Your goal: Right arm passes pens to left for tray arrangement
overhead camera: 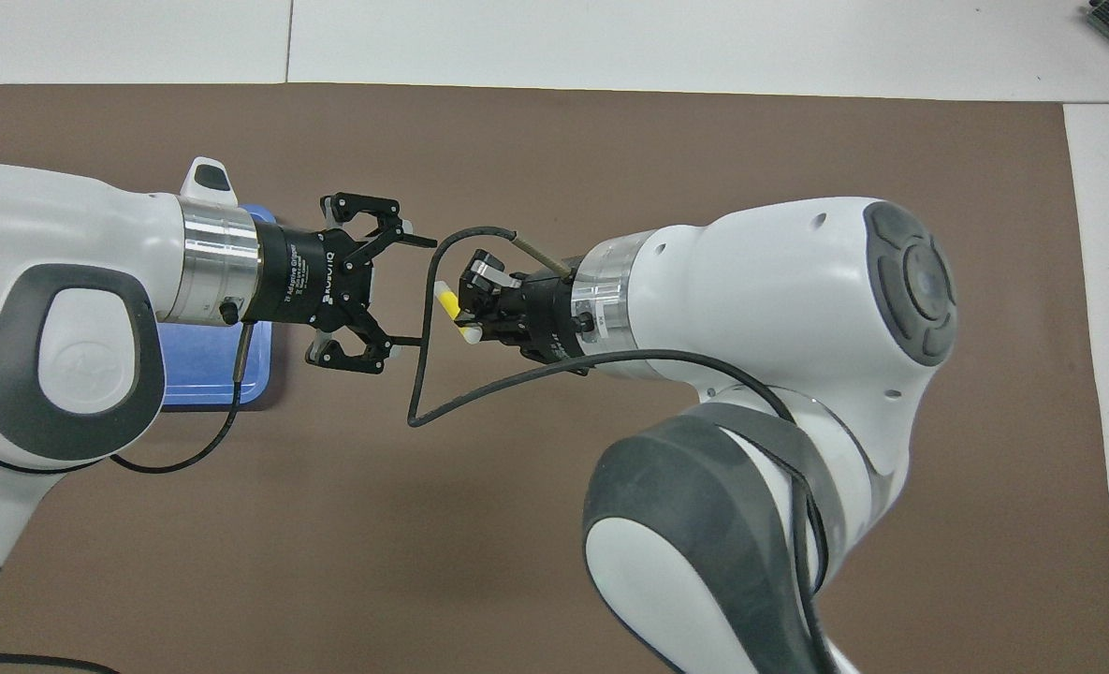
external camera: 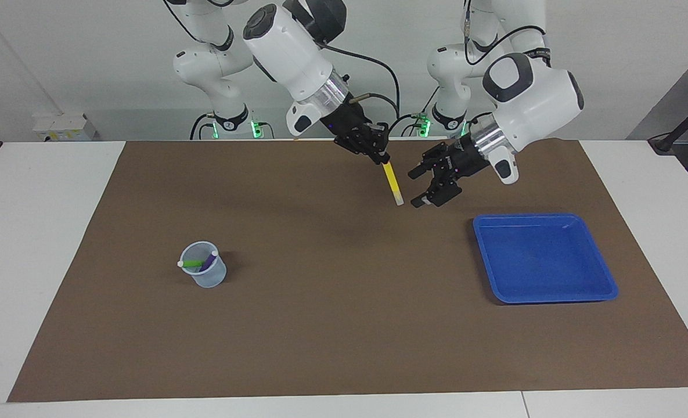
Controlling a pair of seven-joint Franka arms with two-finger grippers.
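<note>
Two end effectors meet above the brown mat — the right end effector (external camera: 383,157) pinching the yellow pen (external camera: 392,184), the left end effector (external camera: 414,187) spread wide just beside it.

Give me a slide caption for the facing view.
Right claw holds the yellow pen out above the mat while the open left claw hangs beside it, near the empty blue tray.

Bright, even overhead light; soft diffuse shadows on the brown mat (external camera: 344,325) beneath the arms. Both views sharp, no glare.
</note>
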